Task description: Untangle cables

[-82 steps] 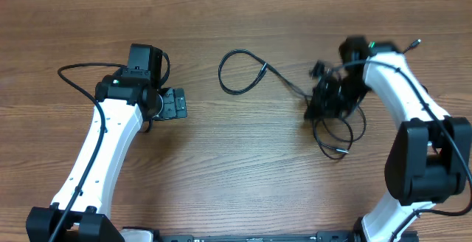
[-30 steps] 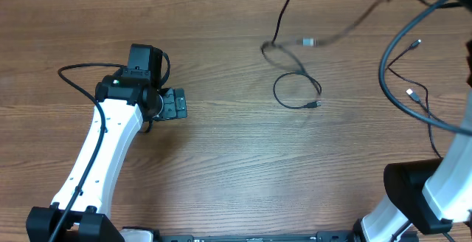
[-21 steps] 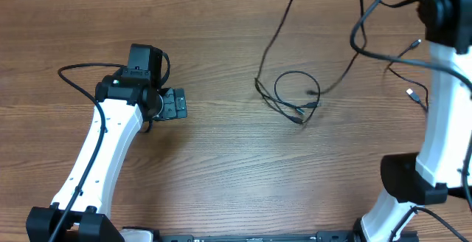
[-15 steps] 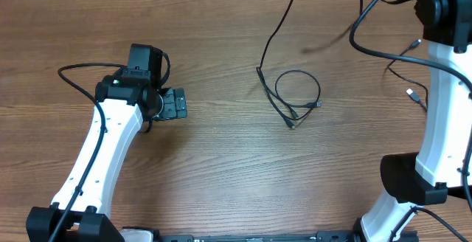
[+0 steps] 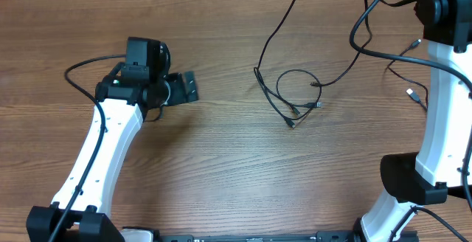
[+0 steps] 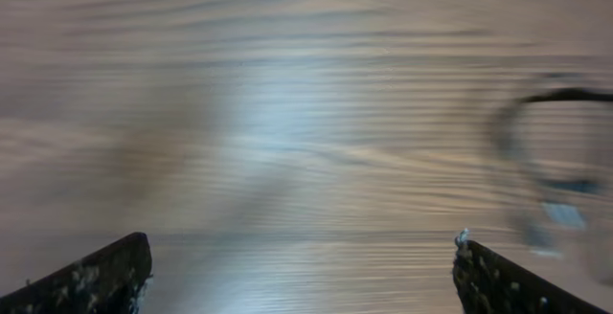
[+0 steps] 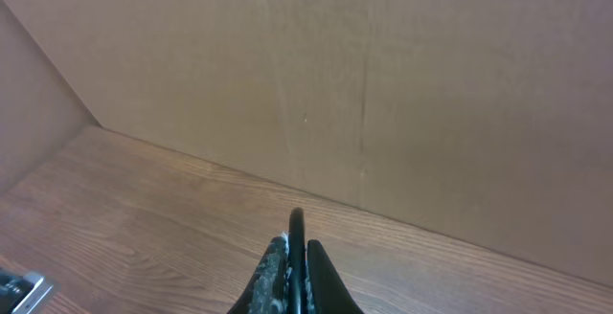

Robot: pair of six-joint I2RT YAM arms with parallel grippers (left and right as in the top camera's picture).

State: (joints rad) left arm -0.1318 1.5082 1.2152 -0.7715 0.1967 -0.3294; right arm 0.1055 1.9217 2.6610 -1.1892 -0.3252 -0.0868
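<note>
From where I stood, the right tool [image 7: 296, 249] was pinched shut on one of the cables [image 5: 282, 21], whose strand ran down to a loose loop lying mid-desk [image 5: 221, 161]. The left tool [image 6: 302, 261] hovered wide open, holding nothing.

Blk cables [image 5: 297, 110], brown wood-grain table [image 5: 221, 168], plain tan wall [image 7: 383, 65].

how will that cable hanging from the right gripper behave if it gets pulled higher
Probably floppy: the cable sags from the right gripper and curls in a loop on the table. Likely light; its loop may drag and snag.
</note>
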